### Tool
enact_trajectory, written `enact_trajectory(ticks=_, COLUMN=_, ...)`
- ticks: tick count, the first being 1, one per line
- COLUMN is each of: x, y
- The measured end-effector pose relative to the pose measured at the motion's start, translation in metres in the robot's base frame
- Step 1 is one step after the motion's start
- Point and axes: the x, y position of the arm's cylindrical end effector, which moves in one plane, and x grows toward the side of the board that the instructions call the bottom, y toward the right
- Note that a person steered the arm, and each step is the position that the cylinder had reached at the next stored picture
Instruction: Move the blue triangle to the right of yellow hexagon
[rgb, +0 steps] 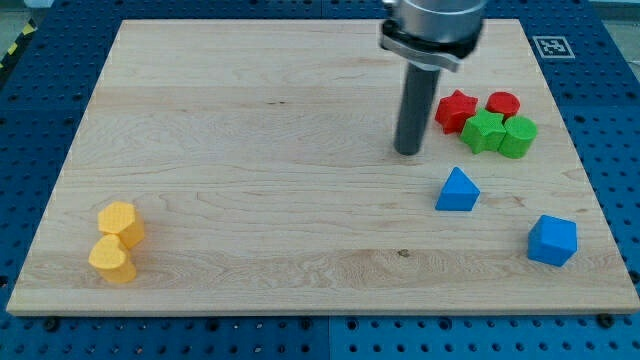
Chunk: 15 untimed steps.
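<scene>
The blue triangle (457, 190) lies on the wooden board at the view's right, below centre. The yellow hexagon (121, 222) sits near the board's bottom left, with a second yellow block (112, 260) touching it just below; that one's shape looks like a heart. My tip (408, 151) rests on the board up and to the left of the blue triangle, a short gap apart from it, and far to the right of the yellow blocks.
A blue block (552, 240) lies at the bottom right. A red star (456, 109), a red block (503, 104), a green star (484, 131) and a green block (518, 136) cluster at the right, close to my tip. The board's edge (320, 312) runs along the bottom.
</scene>
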Motion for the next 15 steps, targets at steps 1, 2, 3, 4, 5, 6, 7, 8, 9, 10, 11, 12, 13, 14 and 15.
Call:
enact_trajectory(ticks=1, x=0.019, y=0.037)
enact_trajectory(ticks=2, x=0.022, y=0.065)
enact_trajectory(ticks=3, x=0.037, y=0.073)
enact_trajectory(ticks=4, x=0.069, y=0.069)
enact_trajectory(ticks=5, x=0.068, y=0.040)
enact_trajectory(ticks=6, x=0.052, y=0.007)
enact_trajectory(ticks=7, x=0.052, y=-0.013)
enact_trajectory(ticks=8, x=0.054, y=-0.032)
enact_trajectory(ticks=9, x=0.066, y=-0.040)
enact_trajectory(ticks=10, x=0.090, y=-0.040)
enact_trajectory(ticks=11, x=0.090, y=-0.052)
enact_trajectory(ticks=12, x=0.066, y=-0.061)
enact_trajectory(ticks=13, x=0.065, y=-0.063)
enact_trajectory(ticks=14, x=0.065, y=-0.069)
enact_trajectory(ticks=15, x=0.068, y=-0.079)
